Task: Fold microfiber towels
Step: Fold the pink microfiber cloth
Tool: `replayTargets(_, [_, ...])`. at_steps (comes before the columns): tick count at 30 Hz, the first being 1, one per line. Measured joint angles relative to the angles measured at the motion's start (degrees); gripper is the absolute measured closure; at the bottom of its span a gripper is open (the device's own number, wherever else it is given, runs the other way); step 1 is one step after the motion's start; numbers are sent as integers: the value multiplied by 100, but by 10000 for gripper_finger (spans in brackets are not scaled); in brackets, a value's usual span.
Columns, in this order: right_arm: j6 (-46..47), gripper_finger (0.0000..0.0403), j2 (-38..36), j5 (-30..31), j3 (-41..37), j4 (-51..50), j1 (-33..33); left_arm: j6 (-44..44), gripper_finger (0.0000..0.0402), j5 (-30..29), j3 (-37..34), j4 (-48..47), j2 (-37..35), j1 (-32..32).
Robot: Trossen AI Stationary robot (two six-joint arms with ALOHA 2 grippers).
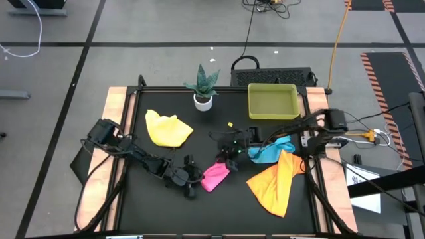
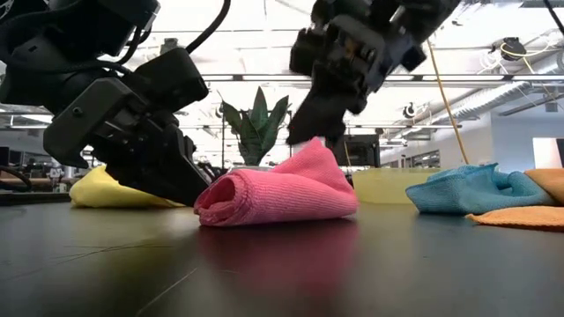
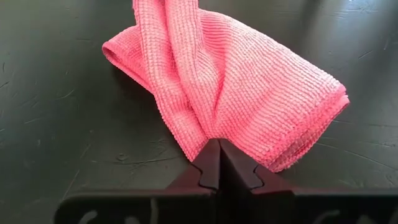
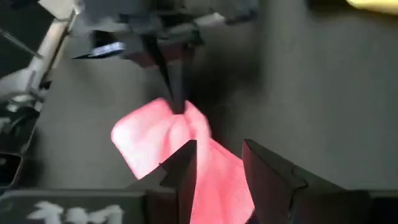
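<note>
The pink towel is lying bunched and partly rolled at the table's front middle, between the two grippers. The left gripper is pinching one edge of it, jaws together on the fabric, apparently anchoring that end so the cloth cannot slide. The right gripper is hanging over the opposite, raised corner with jaws apart and pink cloth showing between them; whether it is touching the fabric cannot be told. The fold is judged incomplete. The yellow towel is lying rear left, the blue towel and orange towel right, all unfolded, only the blue one near the tray.
</note>
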Motion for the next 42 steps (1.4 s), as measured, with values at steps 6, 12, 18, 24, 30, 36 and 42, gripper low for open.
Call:
replayTargets(6, [-830, 320, -252, -51, 4, 163, 714, 2, 397, 0, 0, 15, 0, 0])
replayTargets(12, [-553, 393, 392, 115, 1, 1025, 1076, 4, 389, 0, 0, 74, 0, 0])
replayTargets(18, [6, 396, 974, 1219, 0, 1205, 967, 44, 398, 0, 0, 74, 0, 0])
replayTargets(24, [507, 402, 1051, 2094, 4, 1017, 986, 326, 388, -13, 4, -13, -219, -2])
replayTargets(30, [943, 402, 1054, 2118, 4, 733, 1104, 648, 395, -308, 1, -252, -935, -79])
replayTargets(36, [1044, 402, 1054, 2140, 2, 819, 1219, 1086, 398, -117, 15, 634, -824, -151])
replayTargets(42, [925, 402, 1039, 2135, 0, 1031, 1236, 948, 395, -115, 87, 1372, -39, -145])
